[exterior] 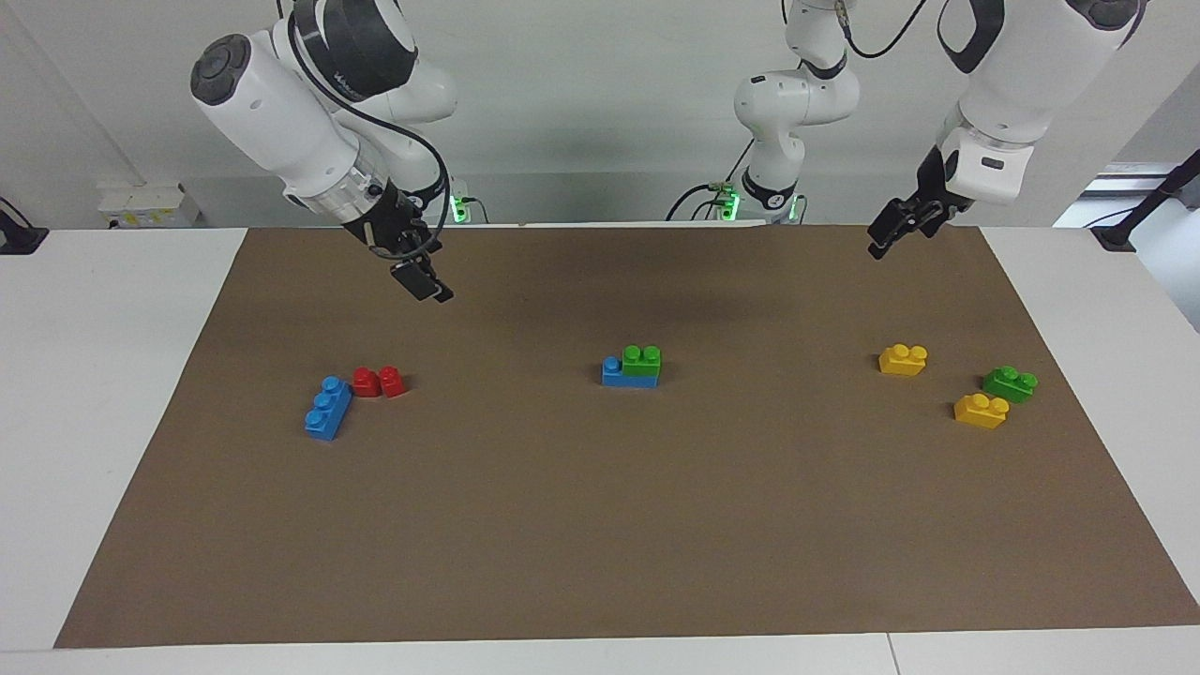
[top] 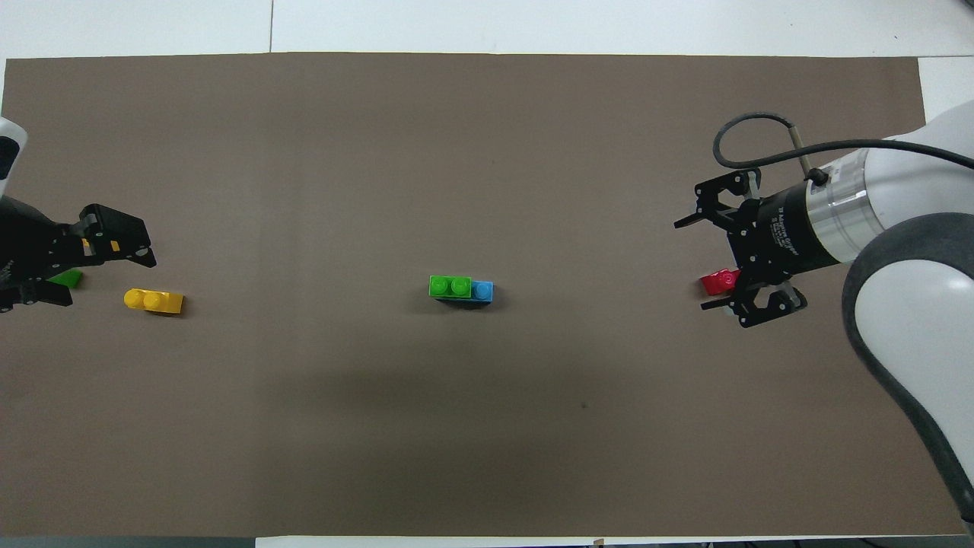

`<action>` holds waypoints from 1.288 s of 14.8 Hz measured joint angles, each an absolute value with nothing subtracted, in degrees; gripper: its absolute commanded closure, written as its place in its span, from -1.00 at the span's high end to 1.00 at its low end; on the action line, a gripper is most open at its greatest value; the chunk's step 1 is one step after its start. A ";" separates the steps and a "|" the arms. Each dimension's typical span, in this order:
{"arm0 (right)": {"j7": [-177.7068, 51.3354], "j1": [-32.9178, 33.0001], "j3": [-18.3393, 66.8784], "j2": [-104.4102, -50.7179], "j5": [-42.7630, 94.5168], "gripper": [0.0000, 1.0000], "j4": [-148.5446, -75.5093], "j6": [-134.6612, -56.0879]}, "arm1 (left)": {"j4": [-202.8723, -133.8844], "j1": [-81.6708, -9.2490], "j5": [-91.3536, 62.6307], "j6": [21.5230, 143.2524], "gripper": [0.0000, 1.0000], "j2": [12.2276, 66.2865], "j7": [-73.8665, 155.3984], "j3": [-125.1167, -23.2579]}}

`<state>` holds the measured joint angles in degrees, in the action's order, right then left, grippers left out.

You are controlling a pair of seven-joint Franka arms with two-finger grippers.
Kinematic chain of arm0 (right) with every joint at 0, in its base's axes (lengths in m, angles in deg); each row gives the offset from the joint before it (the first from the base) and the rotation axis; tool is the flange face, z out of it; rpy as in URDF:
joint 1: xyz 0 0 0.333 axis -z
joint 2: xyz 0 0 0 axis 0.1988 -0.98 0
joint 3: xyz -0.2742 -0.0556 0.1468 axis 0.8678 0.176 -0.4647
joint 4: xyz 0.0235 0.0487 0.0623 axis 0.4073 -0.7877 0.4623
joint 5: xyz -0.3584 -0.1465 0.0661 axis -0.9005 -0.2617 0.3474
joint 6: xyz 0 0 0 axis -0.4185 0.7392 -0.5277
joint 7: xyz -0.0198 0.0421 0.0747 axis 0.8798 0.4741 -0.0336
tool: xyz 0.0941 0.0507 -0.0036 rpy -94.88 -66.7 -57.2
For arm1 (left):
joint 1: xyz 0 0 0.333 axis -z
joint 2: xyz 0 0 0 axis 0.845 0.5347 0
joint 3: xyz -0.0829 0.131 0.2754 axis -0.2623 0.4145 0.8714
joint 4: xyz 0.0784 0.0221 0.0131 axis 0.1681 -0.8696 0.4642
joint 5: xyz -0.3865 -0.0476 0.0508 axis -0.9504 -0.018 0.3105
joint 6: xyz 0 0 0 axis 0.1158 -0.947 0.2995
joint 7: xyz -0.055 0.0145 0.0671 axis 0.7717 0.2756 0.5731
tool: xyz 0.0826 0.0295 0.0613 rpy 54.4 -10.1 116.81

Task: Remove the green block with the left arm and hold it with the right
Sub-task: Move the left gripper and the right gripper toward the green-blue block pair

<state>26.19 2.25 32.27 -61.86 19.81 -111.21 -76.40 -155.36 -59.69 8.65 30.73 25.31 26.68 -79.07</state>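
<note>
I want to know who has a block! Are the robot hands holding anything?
No. The left tool and the right tool hang open and empty over the mat.

Two high cameras cover one table. The facing view looks across it toward the robots, whose bases stand at its top edge. The overhead view looks steeply down from the robots' end, half a turn round. Both share the brown mat (exterior: 600, 525) (top: 487, 152) and the bricks on it.
</note>
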 measured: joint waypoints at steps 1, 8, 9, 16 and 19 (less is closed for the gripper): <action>27.63 1.74 32.26 -62.04 21.12 1.00 -112.10 -77.13 | -155.99 -58.91 8.34 30.73 1.00 25.00 22.98 -79.15; 39.02 -3.02 32.25 -63.01 26.55 1.00 -118.49 -86.79 | -158.71 -55.30 4.99 31.51 1.00 23.53 2.37 -79.23; 39.35 -4.32 32.23 -63.09 26.57 1.00 -119.65 -88.88 | -159.58 -54.17 4.81 32.71 1.00 23.23 -1.71 -79.24; 39.97 -12.42 32.16 -64.54 26.93 0.97 -125.61 -103.16 | -167.94 -42.61 4.72 43.04 1.00 19.95 -34.90 -79.57; 39.97 -13.93 32.16 -65.91 30.31 0.97 -126.67 -107.14 | -170.46 -37.70 4.70 47.39 1.00 19.95 -45.03 -79.57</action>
